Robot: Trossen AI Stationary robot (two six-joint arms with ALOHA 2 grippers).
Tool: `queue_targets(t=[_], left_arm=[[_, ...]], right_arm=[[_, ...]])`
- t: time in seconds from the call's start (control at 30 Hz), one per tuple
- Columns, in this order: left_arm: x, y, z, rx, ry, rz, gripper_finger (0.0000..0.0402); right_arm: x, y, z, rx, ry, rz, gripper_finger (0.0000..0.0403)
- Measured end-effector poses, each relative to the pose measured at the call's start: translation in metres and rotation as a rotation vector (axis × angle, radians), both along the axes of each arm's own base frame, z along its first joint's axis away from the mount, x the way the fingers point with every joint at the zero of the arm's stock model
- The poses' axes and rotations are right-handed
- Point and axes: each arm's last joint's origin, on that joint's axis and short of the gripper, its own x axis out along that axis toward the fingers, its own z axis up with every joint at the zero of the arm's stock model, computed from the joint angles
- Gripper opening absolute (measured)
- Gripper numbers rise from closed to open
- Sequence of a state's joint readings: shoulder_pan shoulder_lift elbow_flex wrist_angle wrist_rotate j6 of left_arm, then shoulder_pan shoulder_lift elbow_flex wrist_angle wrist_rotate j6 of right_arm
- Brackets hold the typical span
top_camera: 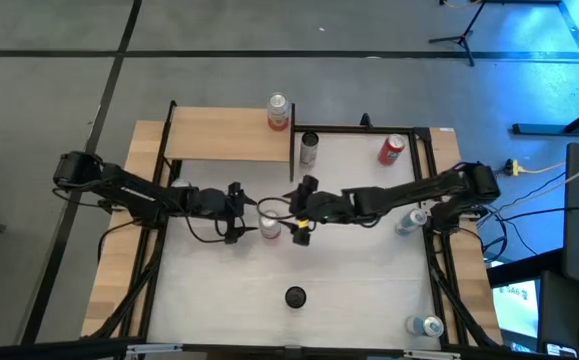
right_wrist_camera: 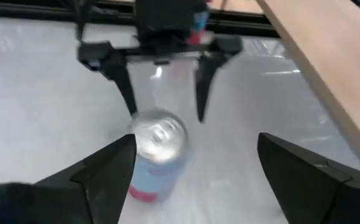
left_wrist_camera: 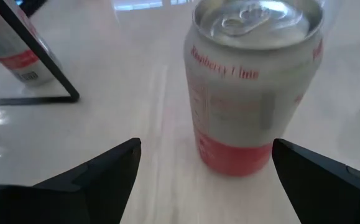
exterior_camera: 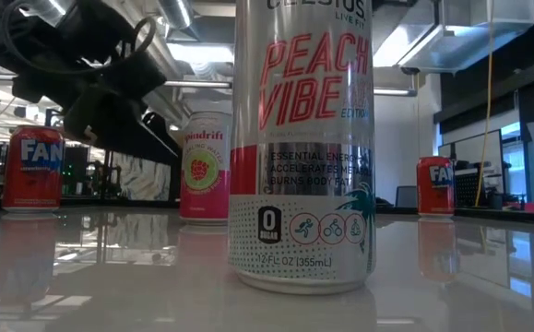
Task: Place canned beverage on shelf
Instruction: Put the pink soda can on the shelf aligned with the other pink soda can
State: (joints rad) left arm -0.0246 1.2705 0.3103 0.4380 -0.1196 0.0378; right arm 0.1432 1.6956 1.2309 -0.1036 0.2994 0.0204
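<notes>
Target can [top_camera: 269, 222] (pink-and-white, "Raspberry Lime" label) upright on worktop [top_camera: 349, 290] mid-table, between both arms. Left pincer [left_wrist_camera: 204, 165] wide open, holds nothing; can sits just ahead of gap, not yet between fingers. Right pincer [right_wrist_camera: 195, 165] also wide open, empty, facing can from opposite side. Shelf [top_camera: 231, 135] well apart, toward far-left corner, one red can [top_camera: 278, 112] at its end.

Step in hand, as judged: approach for grasp. Advise: one arm only, centre fingers on can body, close mid-height, lift straight, avoid other arm.
</notes>
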Motion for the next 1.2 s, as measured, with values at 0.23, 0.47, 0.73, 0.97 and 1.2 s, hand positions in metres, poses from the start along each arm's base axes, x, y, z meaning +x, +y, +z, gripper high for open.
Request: queue_targets(t=[0.23,0.47,0.73,0.97,1.2], left_arm=[[0.000,-0.002,0.001,-0.023,-0.014,0.000,0.0353],[0.001,-0.005,0.002,-0.025,-0.025,-0.007,0.0353],[0.001,-0.005,0.002,-0.020,-0.030,0.001,0.0353],[0.001,-0.004,0.002,-0.003,-0.029,0.008,0.0353],[0.001,-0.004,0.002,-0.003,-0.030,0.008,0.0353]], right_arm=[[0.030,-0.004,-0.009,0.067,0.011,0.017,0.0333],[0.045,-0.009,-0.034,0.106,0.066,0.004,0.0333],[0.047,-0.006,-0.036,0.130,0.056,0.028,0.0333],[0.049,-0.005,-0.039,0.147,0.055,0.049,0.0333],[0.054,-0.008,-0.057,0.130,0.091,0.019,0.0333]])
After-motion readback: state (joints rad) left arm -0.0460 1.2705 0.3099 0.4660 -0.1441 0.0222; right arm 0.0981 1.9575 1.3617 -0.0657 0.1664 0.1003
